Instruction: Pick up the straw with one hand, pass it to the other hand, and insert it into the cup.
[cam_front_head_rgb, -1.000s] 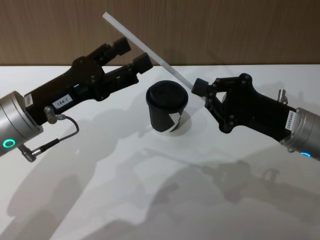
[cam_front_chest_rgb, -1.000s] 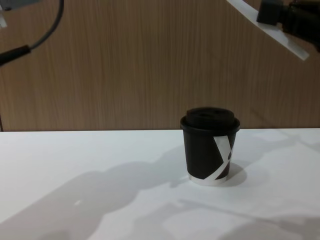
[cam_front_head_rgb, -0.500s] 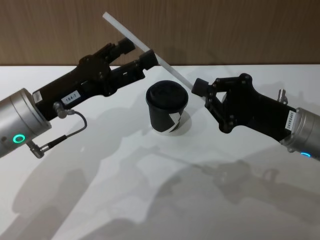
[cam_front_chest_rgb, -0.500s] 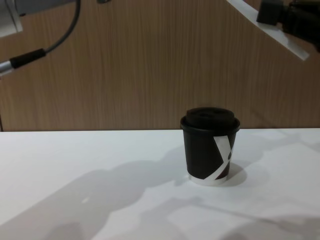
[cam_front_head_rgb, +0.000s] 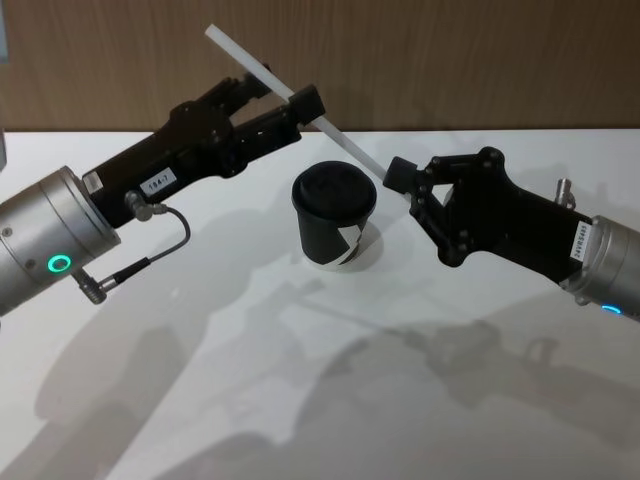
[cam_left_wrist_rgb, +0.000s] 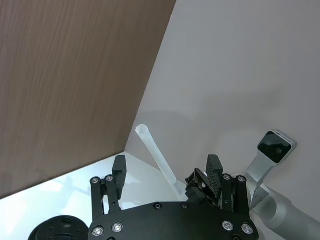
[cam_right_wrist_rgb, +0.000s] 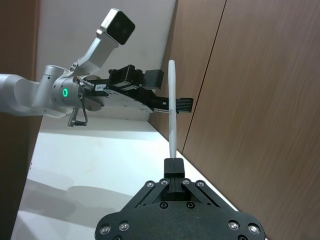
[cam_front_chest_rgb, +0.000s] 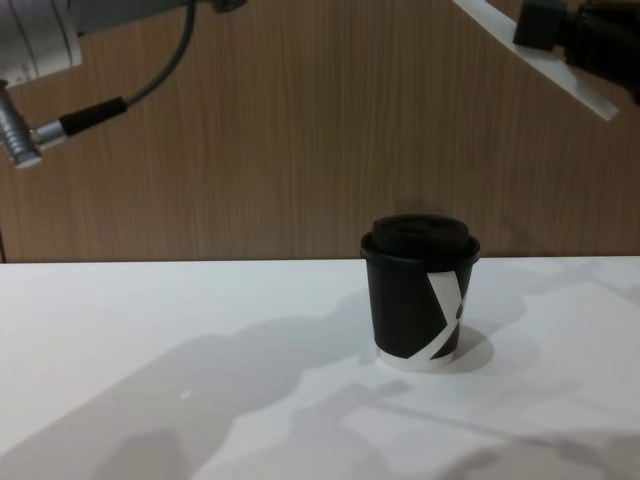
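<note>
A wood-panelled wall (cam_front_head_rgb: 450, 60) with vertical grain closes the far side of the scene, and in the left wrist view it meets a plain pale surface (cam_left_wrist_rgb: 240, 60) at a sharp edge. Below it lies the desk (cam_front_head_rgb: 300, 380), smooth, white and faintly glossy, crossed by soft grey shadows (cam_front_head_rgb: 180, 400) of the two arms.

The left arm reaches in from the left side, raised above the desk. Its silver wrist (cam_front_head_rgb: 40, 245) carries a glowing green ring (cam_front_head_rgb: 60, 265) and a thin dark cable (cam_front_head_rgb: 150, 255). The left gripper (cam_front_head_rgb: 282, 95) is up near the wall, to the left of and behind the cup. Its jaws are spread apart with the upper part of the straw passing between them; I cannot tell whether either jaw touches it. The right gripper (cam_front_head_rgb: 398, 178) comes in from the right, just beside the cup's lid and higher than it, with its jaws clamped on the lower end of the straw.

The cup (cam_front_head_rgb: 335, 215) stands upright near the middle of the desk, black with a domed black lid, a white angular stripe and a white base rim. It is apart from both grippers.

The straw (cam_front_head_rgb: 345, 145), long, thin and white, is held in the air, slanting up from the right gripper toward the wall and to the left, above and behind the cup. From the chest view its lower tip (cam_front_chest_rgb: 590, 95) juts just past the right gripper, well above the cup.
</note>
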